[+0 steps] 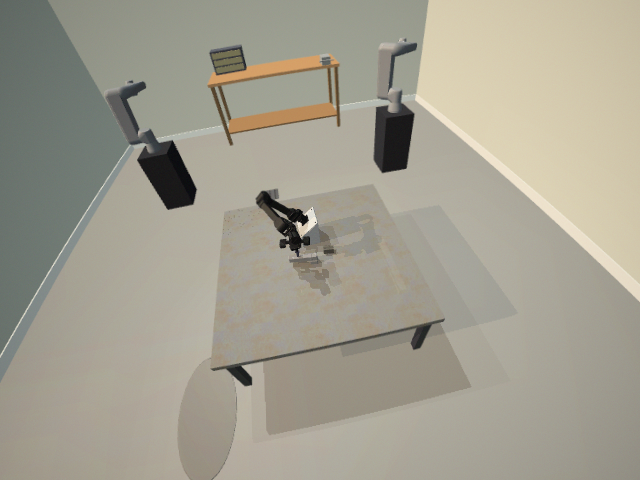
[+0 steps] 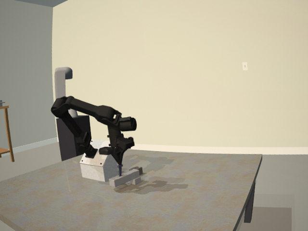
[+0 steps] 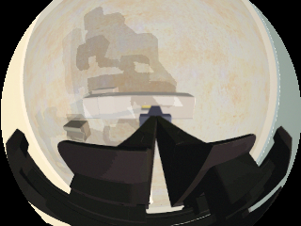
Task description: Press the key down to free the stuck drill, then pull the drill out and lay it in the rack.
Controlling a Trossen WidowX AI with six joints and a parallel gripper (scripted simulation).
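From here I see the gripper pointing down, its fingers pressed together, nearer the table's back edge than its front corners. Right at its tips stands a dark blue peg, perhaps the key, beside a pale bar.

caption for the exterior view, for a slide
Black robot arm, its gripper closed, points down at a long pale block on the table.
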